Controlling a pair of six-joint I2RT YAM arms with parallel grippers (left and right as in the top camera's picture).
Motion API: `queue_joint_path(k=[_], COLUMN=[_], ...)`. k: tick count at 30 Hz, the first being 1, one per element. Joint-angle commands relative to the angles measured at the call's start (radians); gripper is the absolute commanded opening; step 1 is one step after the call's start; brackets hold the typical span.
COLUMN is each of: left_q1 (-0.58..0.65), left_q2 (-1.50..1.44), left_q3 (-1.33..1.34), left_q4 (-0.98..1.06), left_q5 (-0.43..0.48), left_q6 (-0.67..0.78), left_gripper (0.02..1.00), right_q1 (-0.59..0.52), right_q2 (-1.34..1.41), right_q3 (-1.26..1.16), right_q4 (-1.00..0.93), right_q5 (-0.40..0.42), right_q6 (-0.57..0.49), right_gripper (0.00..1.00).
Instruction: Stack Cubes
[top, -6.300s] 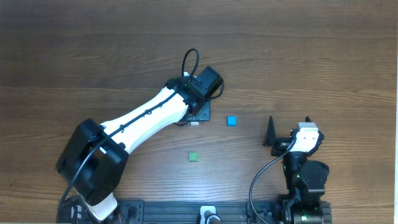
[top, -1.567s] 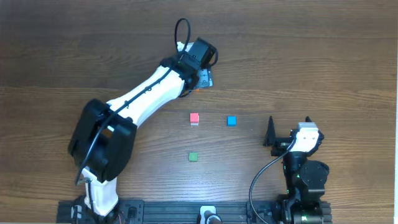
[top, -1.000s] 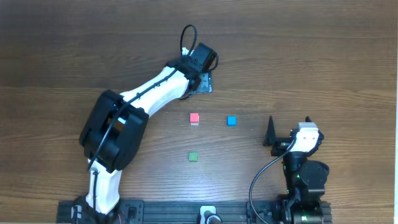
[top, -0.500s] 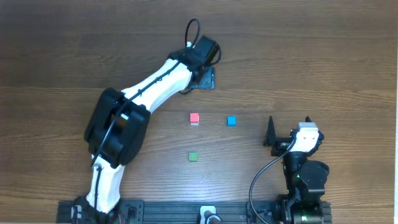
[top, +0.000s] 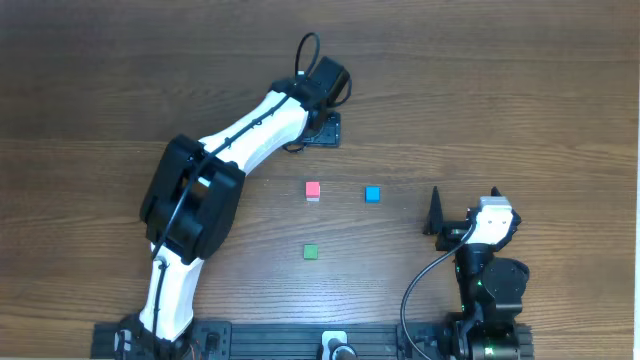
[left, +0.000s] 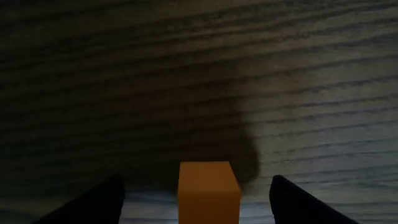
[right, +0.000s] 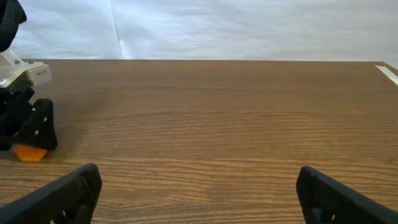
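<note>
A dark brown wooden table (top: 520, 90) spreads across the top view, its long grain running from side to side. A black slotted rail (top: 260, 332) lies along its near edge. Beyond the table's far edge stands a white backdrop (right: 249, 28) with a faint vertical crease in it. A short pale strip (right: 388, 72) lies on the wood near that far edge.

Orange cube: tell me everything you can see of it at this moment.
The orange cube is small and plain, matte, with sharp edges and no markings. It appears to rest on the dark wooden table, in the shadow of the left gripper. It sits centred between that gripper's open fingers, with a gap on each side, so nothing grips it. From the right wrist view it peeks out beneath the gripper.
</note>
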Motion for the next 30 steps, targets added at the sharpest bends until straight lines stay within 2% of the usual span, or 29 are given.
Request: queue_joint_path(k=[1, 5, 10, 30], left_q1=[0.007, 0.007, 0.006, 0.000], left_q2=[0.016, 0.023, 0.025, 0.025], left_q3=[0.021, 0.022, 0.022, 0.022], left_q4=[0.003, 0.008, 0.006, -0.001], left_q5=[0.013, 0.014, 0.025, 0.036], left_q6=[0.008, 0.003, 0.003, 0.003], left_gripper=[0.713, 0.680, 0.570, 0.354], right_q1=[-0.006, -0.006, -0.006, -0.006], right_q2=[-0.007, -0.007, -0.007, -0.007], right_q3=[-0.007, -0.007, -0.007, -0.007], right_q4=[0.002, 0.002, 0.002, 0.002], right_q5=[-0.008, -0.008, -0.008, -0.008], right_q6=[-0.004, -0.004, -0.004, -0.004], right_gripper=[0.991, 0.993, 0.993, 0.991])
